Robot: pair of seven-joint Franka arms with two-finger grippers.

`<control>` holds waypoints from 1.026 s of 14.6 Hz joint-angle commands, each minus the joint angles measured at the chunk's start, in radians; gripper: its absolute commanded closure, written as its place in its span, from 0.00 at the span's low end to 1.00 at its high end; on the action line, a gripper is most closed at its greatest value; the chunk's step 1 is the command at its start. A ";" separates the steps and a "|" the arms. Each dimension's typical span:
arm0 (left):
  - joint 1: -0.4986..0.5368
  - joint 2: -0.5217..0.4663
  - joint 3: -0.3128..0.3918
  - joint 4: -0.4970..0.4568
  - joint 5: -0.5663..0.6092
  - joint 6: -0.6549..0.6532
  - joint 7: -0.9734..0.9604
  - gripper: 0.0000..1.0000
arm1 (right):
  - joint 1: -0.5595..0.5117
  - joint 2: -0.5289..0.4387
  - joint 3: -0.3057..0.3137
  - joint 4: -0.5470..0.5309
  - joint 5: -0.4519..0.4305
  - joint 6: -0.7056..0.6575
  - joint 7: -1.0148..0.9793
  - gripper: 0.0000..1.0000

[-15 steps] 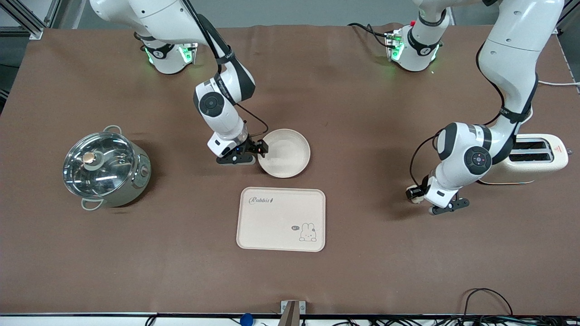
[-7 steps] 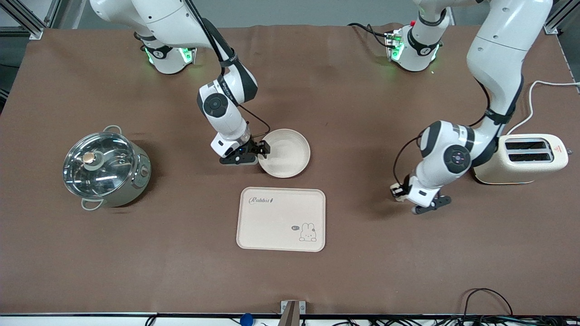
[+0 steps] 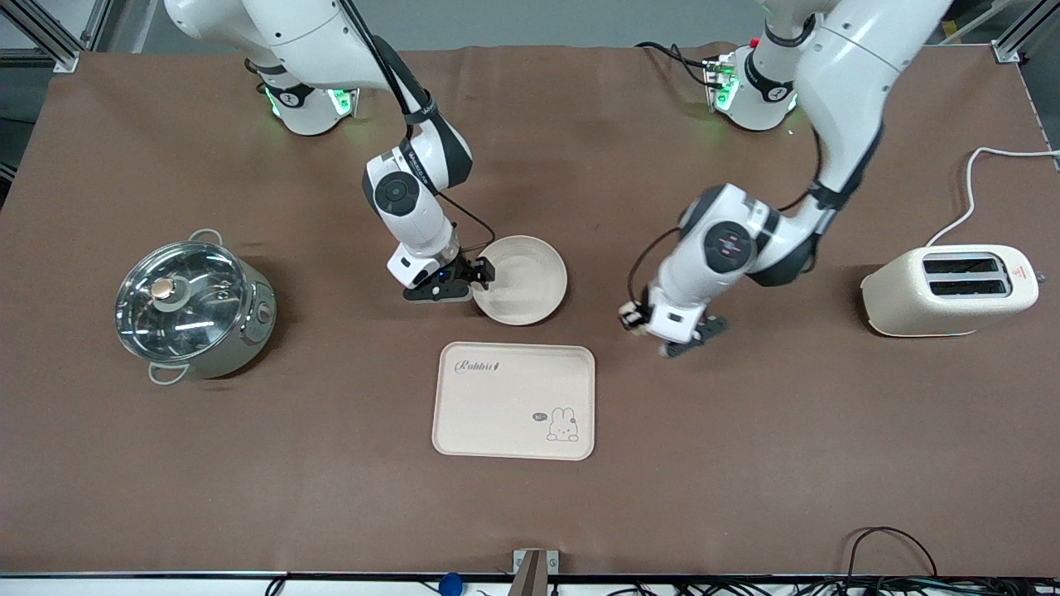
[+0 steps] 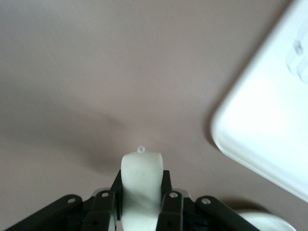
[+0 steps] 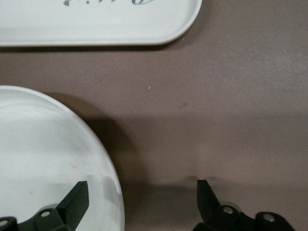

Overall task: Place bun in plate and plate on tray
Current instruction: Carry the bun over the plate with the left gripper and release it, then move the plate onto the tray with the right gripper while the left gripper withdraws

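The round cream plate [image 3: 522, 280] lies on the brown table, with the "Rabbit" tray [image 3: 513, 401] nearer to the front camera. My right gripper [image 3: 474, 277] is open and low at the plate's rim on the right arm's side. In the right wrist view [image 5: 142, 195] one finger is over the plate [image 5: 48, 159] and the other over bare table, and the tray's edge [image 5: 96, 24] shows too. My left gripper [image 3: 636, 319] is shut on the small pale bun [image 3: 632, 317] above the table, beside the plate and tray. The bun [image 4: 141, 187] sits between its fingers, near the tray's corner [image 4: 269, 130].
A steel pot with a glass lid [image 3: 195, 308] stands toward the right arm's end of the table. A cream toaster [image 3: 948, 291] with its white cable [image 3: 973, 186] stands toward the left arm's end.
My left arm has swung from beside the toaster toward the plate and tray, carrying the bun. My right gripper has stayed at the plate's rim.
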 commanded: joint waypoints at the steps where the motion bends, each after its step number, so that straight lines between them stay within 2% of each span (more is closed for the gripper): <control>1: -0.113 0.075 0.007 0.102 0.015 -0.020 -0.177 0.68 | 0.018 0.004 -0.008 0.017 0.023 0.005 0.028 0.07; 4: -0.199 0.129 0.009 0.173 0.015 -0.020 -0.285 0.68 | 0.027 0.004 -0.009 0.021 0.020 0.006 0.031 0.20; 8: -0.272 0.201 0.017 0.236 0.015 -0.016 -0.369 0.67 | 0.029 0.004 -0.011 0.020 0.020 0.008 0.030 0.61; 10: -0.284 0.221 0.017 0.239 0.015 -0.011 -0.380 0.60 | 0.027 0.004 -0.011 0.020 0.020 0.006 0.028 0.92; 11: -0.284 0.221 0.018 0.239 0.015 -0.011 -0.382 0.53 | 0.026 0.004 -0.011 0.020 0.020 0.003 0.031 0.98; 14: -0.278 0.209 0.023 0.237 0.017 -0.017 -0.389 0.08 | 0.026 0.004 -0.011 0.020 0.020 0.005 0.028 1.00; 15: -0.272 0.200 0.023 0.240 0.017 -0.020 -0.389 0.00 | 0.026 0.003 -0.011 0.020 0.020 0.005 0.025 1.00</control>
